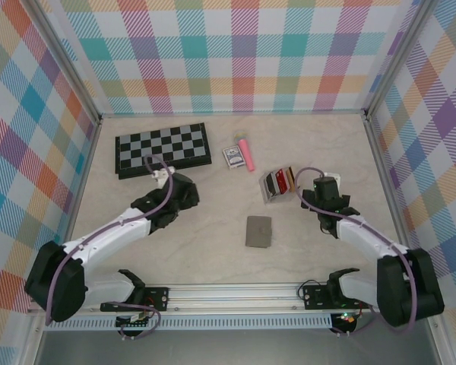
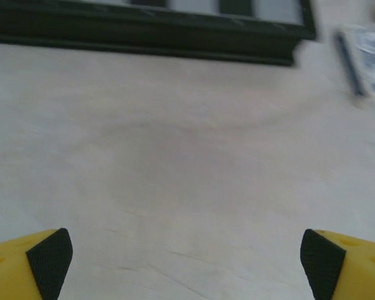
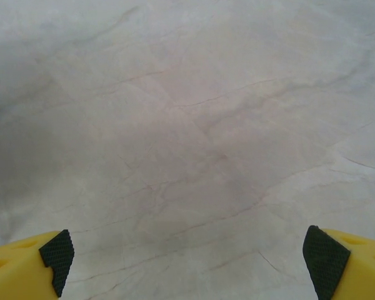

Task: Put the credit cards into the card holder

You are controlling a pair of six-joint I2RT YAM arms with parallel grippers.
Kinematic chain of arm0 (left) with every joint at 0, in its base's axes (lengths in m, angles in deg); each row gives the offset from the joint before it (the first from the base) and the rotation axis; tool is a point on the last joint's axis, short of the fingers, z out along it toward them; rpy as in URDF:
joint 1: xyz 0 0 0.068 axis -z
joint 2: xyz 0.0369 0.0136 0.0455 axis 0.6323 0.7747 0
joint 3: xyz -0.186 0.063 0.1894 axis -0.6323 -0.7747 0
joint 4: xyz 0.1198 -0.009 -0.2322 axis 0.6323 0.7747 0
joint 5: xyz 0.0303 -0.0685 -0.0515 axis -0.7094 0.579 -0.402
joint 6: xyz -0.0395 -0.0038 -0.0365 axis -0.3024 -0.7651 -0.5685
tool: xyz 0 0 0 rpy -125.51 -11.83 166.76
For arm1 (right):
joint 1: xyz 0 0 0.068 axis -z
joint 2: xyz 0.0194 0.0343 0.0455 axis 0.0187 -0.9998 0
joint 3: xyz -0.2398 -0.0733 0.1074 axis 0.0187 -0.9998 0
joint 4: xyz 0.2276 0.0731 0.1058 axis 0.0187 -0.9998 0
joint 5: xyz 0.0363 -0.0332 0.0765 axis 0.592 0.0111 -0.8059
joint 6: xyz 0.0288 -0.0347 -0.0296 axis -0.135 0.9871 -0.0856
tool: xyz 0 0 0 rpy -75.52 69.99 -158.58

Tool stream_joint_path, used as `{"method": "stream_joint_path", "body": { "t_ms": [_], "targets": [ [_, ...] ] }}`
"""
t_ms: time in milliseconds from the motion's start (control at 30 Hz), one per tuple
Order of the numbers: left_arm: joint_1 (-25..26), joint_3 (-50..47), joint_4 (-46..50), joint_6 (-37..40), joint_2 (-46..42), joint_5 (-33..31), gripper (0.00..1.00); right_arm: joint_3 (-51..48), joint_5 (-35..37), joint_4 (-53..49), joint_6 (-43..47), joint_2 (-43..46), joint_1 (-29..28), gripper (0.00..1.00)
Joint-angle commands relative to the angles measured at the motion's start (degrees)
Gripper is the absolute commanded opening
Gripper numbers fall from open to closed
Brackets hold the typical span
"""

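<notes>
The credit cards (image 1: 279, 181) stand on edge in a small slotted rack (image 1: 267, 192), right of centre on the worktop (image 1: 213, 228). Their top edges run roughly near-to-far, slightly slanted. The card holder (image 1: 259, 231) lies flat, nearer the arm bases and apart from the rack. Left claw (image 2: 186, 259): spread wide, near the chessboard (image 2: 144, 31). Right claw (image 3: 190, 259): spread wide over bare worktop.
</notes>
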Motion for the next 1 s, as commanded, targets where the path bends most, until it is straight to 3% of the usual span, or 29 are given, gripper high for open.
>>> {"method": "stream_joint_path", "body": {
  "t_ms": [0, 67, 133, 267, 367, 500, 600, 633, 800, 867, 967],
  "targets": [
    [-4.26, -4.30, -2.03, 7.63, -3.91, -14.10, 1.00, -2.98, -7.32, 25.04, 8.72, -4.12, 1.23, 0.97],
    [-7.45, -7.18, -6.95, 11.39, -6.07, -16.06, 1.00, -1.62, -9.15, 27.29, 9.95, -6.91, 2.20, 0.97],
    [-10.65, -10.41, -13.99, 16.95, -8.50, -13.51, 1.00, -2.48, -11.35, 33.46, 12.19, -8.88, 2.76, 0.98],
    [-16.89, -14.86, -23.84, 20.64, -9.34, -9.75, 1.00, -2.72, -11.86, 38.47, 13.40, -10.72, 5.47, 0.98],
    [-20.53, -18.19, -30.89, 20.17, -5.99, -6.23, 1.00, -6.33, -13.60, 47.61, 12.21, -13.20, 7.81, 0.99],
    [-22.44, -19.71, -40.37, 21.23, 0.54, -2.29, 1.00, -5.36, -16.97, 47.54, 11.85, -15.49, 9.31, 0.99],
    [-23.22, -20.18, -48.60, 25.24, 3.79, 1.90, 1.00, -7.43, -18.08, 55.58, 11.17, -19.21, 10.40, 1.00],
    [-23.51, -19.74, -49.78, 26.20, 5.00, 2.62, 1.00, -5.67, -18.43, 49.58, 10.70, -18.01, 10.54, 1.00],
    [-24.87, -16.60, -53.76, 32.35, 11.52, 5.29, 1.00, -4.17, -15.39, 48.08, 8.32, -18.86, 11.55, 1.00],
    [-26.67, -15.48, -54.48, 31.11, 13.36, 9.14, 1.00, -4.19, -15.27, 48.11, 8.32, -18.82, 11.53, 1.00],
    [-27.31, -19.02, -68.75, 32.03, 21.55, 13.73, 1.00, -4.20, -15.18, 47.92, 8.39, -18.77, 11.52, 1.00]
  ]
}}
